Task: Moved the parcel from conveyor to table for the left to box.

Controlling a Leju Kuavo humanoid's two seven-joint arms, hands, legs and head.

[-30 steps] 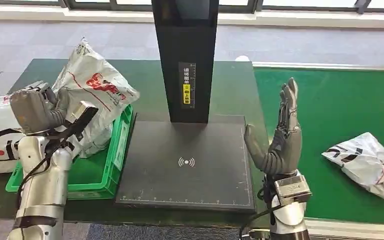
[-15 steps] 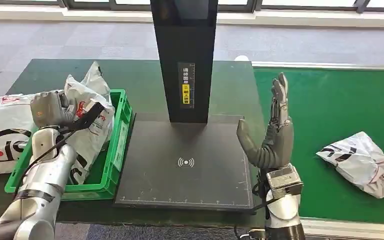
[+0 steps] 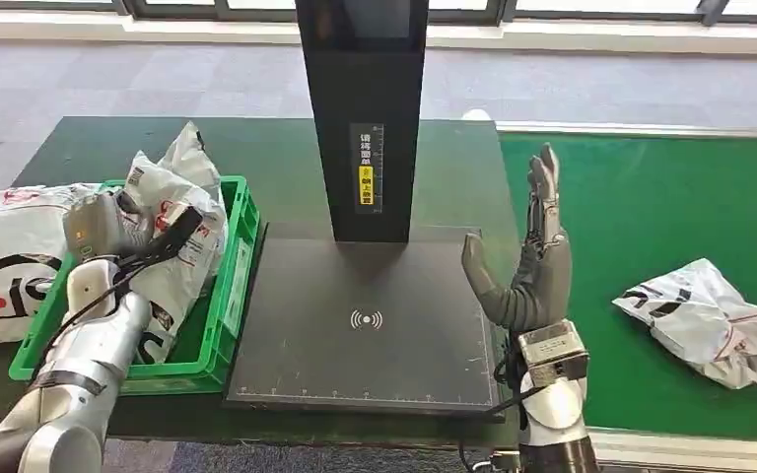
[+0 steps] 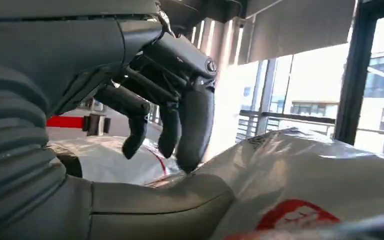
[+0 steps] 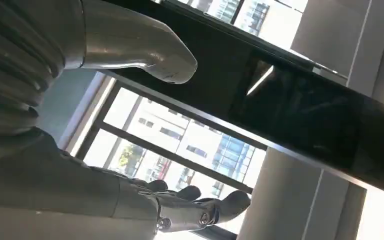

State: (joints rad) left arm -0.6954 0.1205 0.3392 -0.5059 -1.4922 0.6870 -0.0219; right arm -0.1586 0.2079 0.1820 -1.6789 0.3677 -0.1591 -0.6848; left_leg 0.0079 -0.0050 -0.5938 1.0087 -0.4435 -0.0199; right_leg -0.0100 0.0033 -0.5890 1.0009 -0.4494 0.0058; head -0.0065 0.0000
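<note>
Silver right hand (image 3: 532, 276) upright, fingers (image 3: 544, 197) spread, left hand (image 3: 99, 227) on parcel (image 3: 172, 246)

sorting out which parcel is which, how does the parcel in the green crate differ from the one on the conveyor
The parcel in the crate stands propped up inside the green crate, while the parcel on the conveyor lies flat and crumpled on the green belt. The left hand rests against the crate parcel; the conveyor parcel lies apart from the open right hand. Both are white plastic mailers with black print.

Glossy, crinkled plastic film wraps the parcel (image 3: 715, 320) — the conveyor (image 3: 651, 197) is matt green cloth-like belting, the crate (image 3: 222, 315) smooth green plastic, the scanner pad (image 3: 365, 325) matt black.
</note>
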